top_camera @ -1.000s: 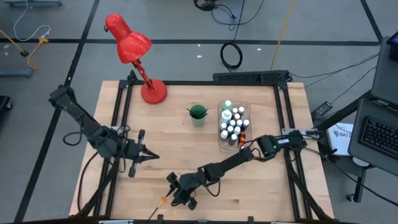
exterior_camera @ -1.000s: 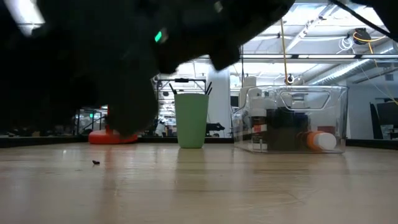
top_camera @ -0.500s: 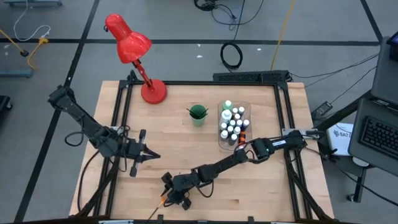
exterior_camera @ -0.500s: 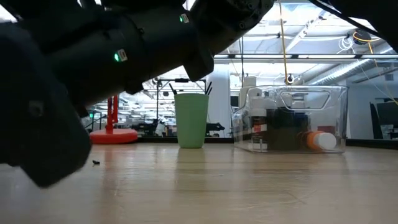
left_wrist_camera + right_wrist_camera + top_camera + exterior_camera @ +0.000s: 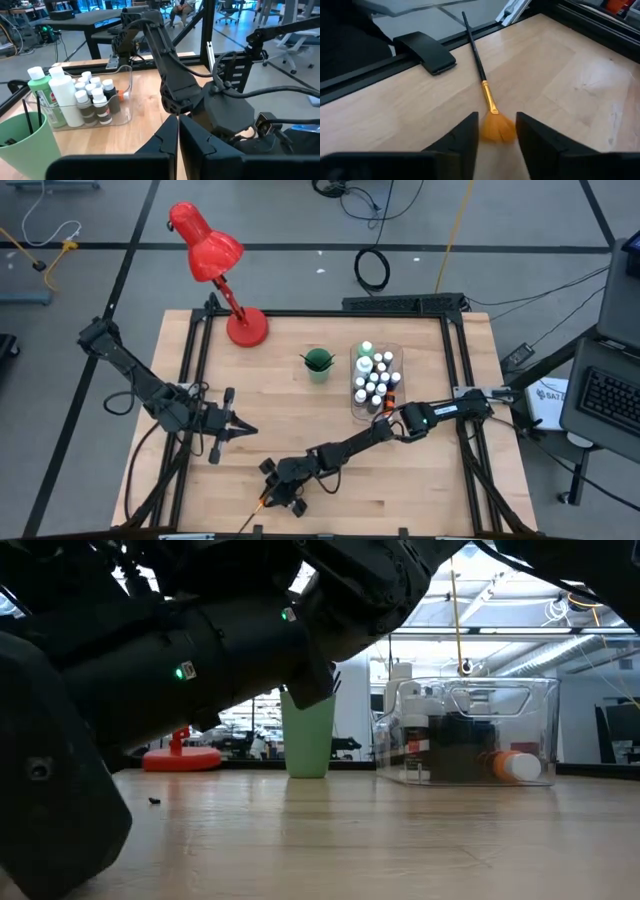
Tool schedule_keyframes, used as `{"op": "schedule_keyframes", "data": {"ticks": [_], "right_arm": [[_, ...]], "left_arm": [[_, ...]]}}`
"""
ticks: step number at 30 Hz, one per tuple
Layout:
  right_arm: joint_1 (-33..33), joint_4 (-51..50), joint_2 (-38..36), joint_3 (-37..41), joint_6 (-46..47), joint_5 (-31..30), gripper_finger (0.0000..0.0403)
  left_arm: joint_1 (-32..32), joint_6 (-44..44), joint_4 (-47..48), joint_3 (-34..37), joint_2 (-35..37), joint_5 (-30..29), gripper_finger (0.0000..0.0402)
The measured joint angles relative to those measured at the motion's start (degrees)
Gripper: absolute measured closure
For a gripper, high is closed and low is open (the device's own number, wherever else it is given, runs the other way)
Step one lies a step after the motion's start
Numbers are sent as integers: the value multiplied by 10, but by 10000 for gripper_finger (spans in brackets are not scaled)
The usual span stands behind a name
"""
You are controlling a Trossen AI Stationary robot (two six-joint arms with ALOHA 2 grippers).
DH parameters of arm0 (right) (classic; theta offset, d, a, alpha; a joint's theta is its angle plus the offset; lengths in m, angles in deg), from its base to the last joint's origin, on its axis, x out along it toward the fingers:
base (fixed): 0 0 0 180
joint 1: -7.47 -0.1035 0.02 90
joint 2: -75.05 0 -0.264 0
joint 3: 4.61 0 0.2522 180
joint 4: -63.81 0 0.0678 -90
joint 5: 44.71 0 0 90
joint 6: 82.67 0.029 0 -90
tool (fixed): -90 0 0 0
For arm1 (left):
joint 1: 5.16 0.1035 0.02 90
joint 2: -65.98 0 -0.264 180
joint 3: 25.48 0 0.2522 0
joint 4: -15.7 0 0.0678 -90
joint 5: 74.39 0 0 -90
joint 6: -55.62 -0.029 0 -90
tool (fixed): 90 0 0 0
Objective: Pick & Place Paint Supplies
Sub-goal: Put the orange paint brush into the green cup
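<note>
A: Where is the right hand [image 5: 495, 137]?

B: It is low over the surface [image 5: 300, 410], near the front edge. Its two fingers [image 5: 462, 137] stand a little apart, one on each side of the orange tip of a brush [image 5: 482, 85]. The tip sits between them, but I cannot tell if they already press it.

A: And the brush itself?

B: It lies flat on the wood, its dark handle pointing toward the frame at the edge.

A: The other supplies?

B: The small paint bottles [image 5: 373, 385] and the taller bottles [image 5: 52, 97] stand in the clear bin [image 5: 470, 730]. More brushes stand in the green cup [image 5: 319, 364] beside it.

A: The left hand [image 5: 240, 431]?

B: It waits on the left side, fingers closed together, holding nothing.
</note>
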Motion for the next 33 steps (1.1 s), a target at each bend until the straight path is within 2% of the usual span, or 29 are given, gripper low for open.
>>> {"op": "schedule_keyframes", "data": {"ticks": [3, 6, 13, 18, 23, 26, 33], "right_arm": [[4, 6, 0, 0, -1, 34, 345], [4, -14, 1, 0, -5, 33, 393], [-4, -47, -19, 1, -20, -16, 402], [-28, -164, -92, 4, -83, -149, 402], [-65, -296, -189, 1, -94, -298, 402], [-80, -382, -237, 3, -80, -346, 402], [-109, -493, -328, 1, 4, -463, 403]], "left_arm": [[0, 2, -1, 0, 0, -1, 383], [0, 8, -1, 0, 0, -1, 383], [0, 21, -1, 0, 0, -1, 382], [-1, 32, -1, 0, 0, 2, 382], [-1, 38, 0, 0, 0, 3, 382], [-1, 39, -1, 0, 0, 3, 382], [-1, 29, 9, 0, 0, 3, 382]]}}
